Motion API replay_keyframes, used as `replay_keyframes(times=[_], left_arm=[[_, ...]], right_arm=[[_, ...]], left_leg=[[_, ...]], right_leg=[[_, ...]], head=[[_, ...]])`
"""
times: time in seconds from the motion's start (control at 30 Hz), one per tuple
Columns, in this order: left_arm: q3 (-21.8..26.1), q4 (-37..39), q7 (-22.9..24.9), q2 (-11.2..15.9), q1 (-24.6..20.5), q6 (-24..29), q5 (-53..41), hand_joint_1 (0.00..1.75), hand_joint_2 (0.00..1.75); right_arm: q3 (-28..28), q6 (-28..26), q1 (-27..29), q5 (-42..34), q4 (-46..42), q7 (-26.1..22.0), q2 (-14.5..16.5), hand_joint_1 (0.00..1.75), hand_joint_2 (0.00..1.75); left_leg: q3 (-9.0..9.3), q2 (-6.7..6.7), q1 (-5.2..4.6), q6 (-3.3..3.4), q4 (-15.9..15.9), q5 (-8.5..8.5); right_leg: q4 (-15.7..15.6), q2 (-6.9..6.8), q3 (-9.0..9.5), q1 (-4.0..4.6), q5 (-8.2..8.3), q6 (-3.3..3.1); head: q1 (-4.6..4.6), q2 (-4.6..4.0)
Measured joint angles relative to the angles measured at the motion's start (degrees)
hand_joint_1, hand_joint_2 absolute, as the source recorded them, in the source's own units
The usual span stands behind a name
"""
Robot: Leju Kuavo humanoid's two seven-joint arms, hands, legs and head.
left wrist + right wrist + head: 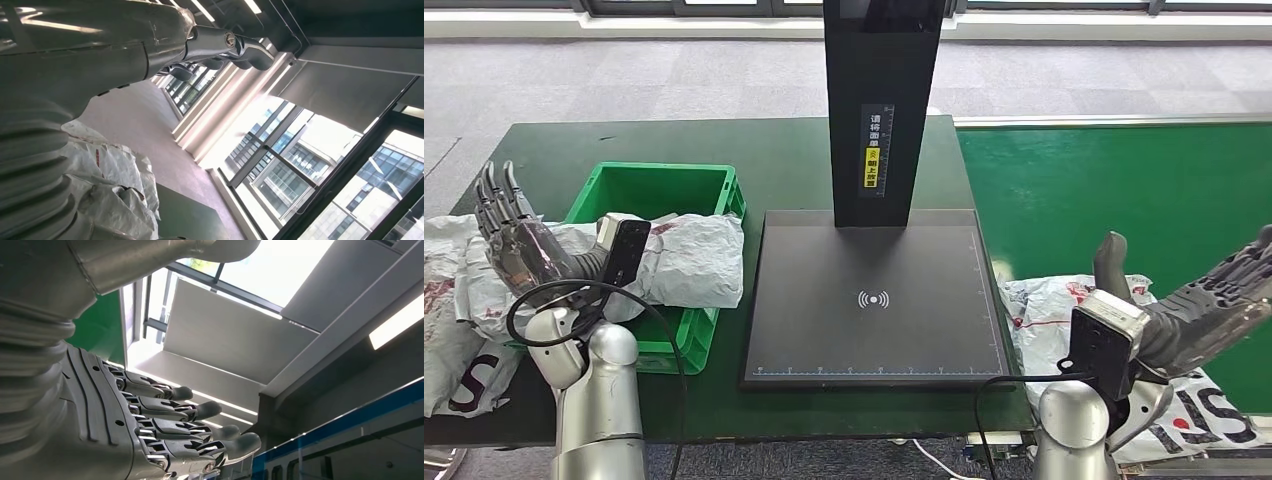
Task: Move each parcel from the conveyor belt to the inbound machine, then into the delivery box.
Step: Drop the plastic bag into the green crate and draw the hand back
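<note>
Dark green table (724,150) on grey carpeted floor, with a bright green conveyor belt (1114,190) running along its right side. One inbound machine (874,300) at table centre: flat black platform with a white wireless mark, plus a tall black post rising from its back edge with a yellow-and-white label. One green delivery box (659,190) just left of the platform; one white crumpled parcel (689,258) lies in it, draped across its middle. More white parcels: a heap (454,300) at the table's left edge beside the box, exact count cannot be told, and at least one parcel (1044,300) at the lower right on the belt, under the right arm. Two silver arms enter from below. Left hand (509,225) raised beside the box, fingers straight and pointing away, spread, holding nothing. Right hand (1214,300) held above the belt parcel, thumb up, fingers extended toward the right, parallel, holding nothing; right wrist view shows its fingers (200,410) stretched out side by side.
</note>
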Motion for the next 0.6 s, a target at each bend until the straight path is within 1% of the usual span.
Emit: replay_keyframes(times=[0.4,0.43,0.5,0.57,0.6], left_arm=[[0.02,0.91,-0.49,0.0,-0.01,0.0,0.75,0.0,1.75],[0.03,1.03,-1.58,0.0,-0.02,0.0,2.22,0.0,1.75],[0.03,1.51,-6.6,-0.01,-0.04,0.0,9.28,0.0,1.75],[-0.4,2.56,-13.76,-0.1,0.09,-0.37,21.68,0.0,1.75],[-1.29,2.96,-16.61,-0.13,0.44,-1.2,28.99,0.0,1.75]], right_arm=[[0.0,0.0,0.0,0.05,0.0,-0.07,0.0,0.0,1.75],[0.0,0.0,0.01,0.16,0.0,0.01,0.0,0.0,1.75],[-0.02,0.0,0.0,0.6,0.0,0.32,0.0,0.0,1.75],[-0.22,0.0,0.01,1.28,0.0,0.76,0.0,0.0,1.75],[-0.5,0.0,0.04,1.68,0.01,1.01,0.0,0.0,1.75]], left_leg=[[0.0,0.0,0.0,0.0,0.0,0.0],[0.0,0.0,0.0,0.0,0.0,0.0],[0.01,0.01,0.0,0.0,0.0,0.0],[0.02,0.01,0.0,0.0,0.0,0.0],[0.02,0.01,0.0,0.0,0.0,0.0]], right_leg=[[0.0,0.0,0.0,0.0,0.0,0.0],[0.0,0.0,-0.01,0.0,0.0,0.0],[-0.01,0.0,-0.03,0.0,0.0,0.0],[-0.01,0.01,-0.04,0.0,0.0,0.0],[-0.01,0.01,-0.04,0.0,0.0,0.0]], head=[[0.0,0.0],[0.0,0.0],[0.0,0.0],[0.0,0.0],[0.0,0.0]])
